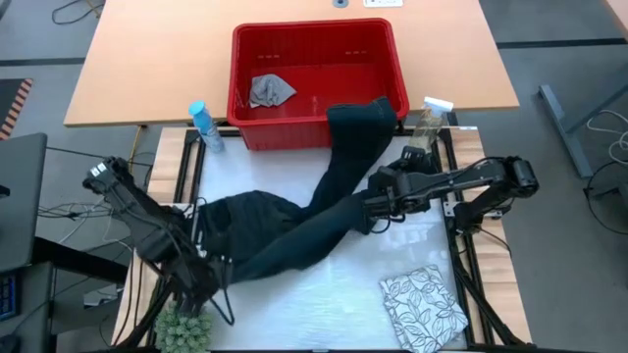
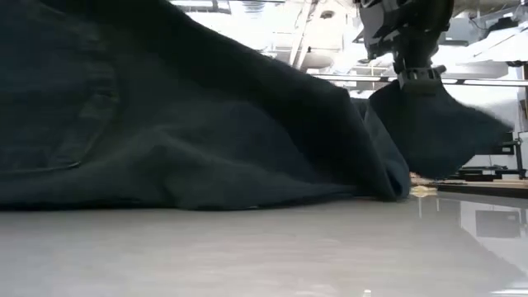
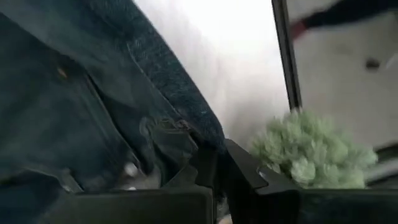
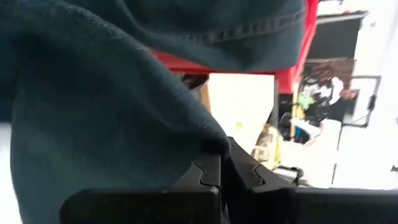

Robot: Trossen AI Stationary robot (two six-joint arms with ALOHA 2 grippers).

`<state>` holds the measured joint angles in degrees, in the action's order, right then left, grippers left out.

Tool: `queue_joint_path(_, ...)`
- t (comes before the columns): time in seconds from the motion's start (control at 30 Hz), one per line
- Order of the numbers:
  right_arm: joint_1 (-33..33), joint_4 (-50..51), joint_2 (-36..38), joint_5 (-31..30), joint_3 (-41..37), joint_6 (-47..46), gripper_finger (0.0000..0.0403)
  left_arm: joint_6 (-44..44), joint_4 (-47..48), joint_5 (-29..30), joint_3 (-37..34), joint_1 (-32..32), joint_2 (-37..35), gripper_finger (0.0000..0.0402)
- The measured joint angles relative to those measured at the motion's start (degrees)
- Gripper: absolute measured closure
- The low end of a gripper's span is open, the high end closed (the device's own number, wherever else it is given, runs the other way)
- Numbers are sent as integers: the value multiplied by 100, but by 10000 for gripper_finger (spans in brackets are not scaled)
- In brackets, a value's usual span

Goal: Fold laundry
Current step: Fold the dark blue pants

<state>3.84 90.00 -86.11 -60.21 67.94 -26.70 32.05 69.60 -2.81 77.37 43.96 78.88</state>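
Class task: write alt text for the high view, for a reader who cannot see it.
Both grippers are shut on dark jeans stretched across the table: left gripper at the waist, right gripper on one leg, the other leg draped over the red basket. A leaf-print cloth lies folded nearby.

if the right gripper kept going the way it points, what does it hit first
Probably the jeans it is already shut on; the right gripper points toward the left arm, with denim filling that line. Depth is unclear.

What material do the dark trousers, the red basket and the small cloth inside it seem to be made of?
The jeans look like dark blue denim, matte: visible seams and a rivet in the left wrist view. The red basket looks like rigid, slightly glossy plastic with slotted walls. The small grey cloth is probably soft woven or knit fabric, since it lies crumpled.
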Motion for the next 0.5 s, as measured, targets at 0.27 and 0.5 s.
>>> queue_joint_path(0.27, -128, 2, 0, 616, 0, -156, 379, -76, 117, -175, -424, 368, 930, 401)
queue_joint_path(0.5, 250, 4, 0, 2015, 0, -308, 379, -494, 179, -266, -527, 379, 1611, 401)
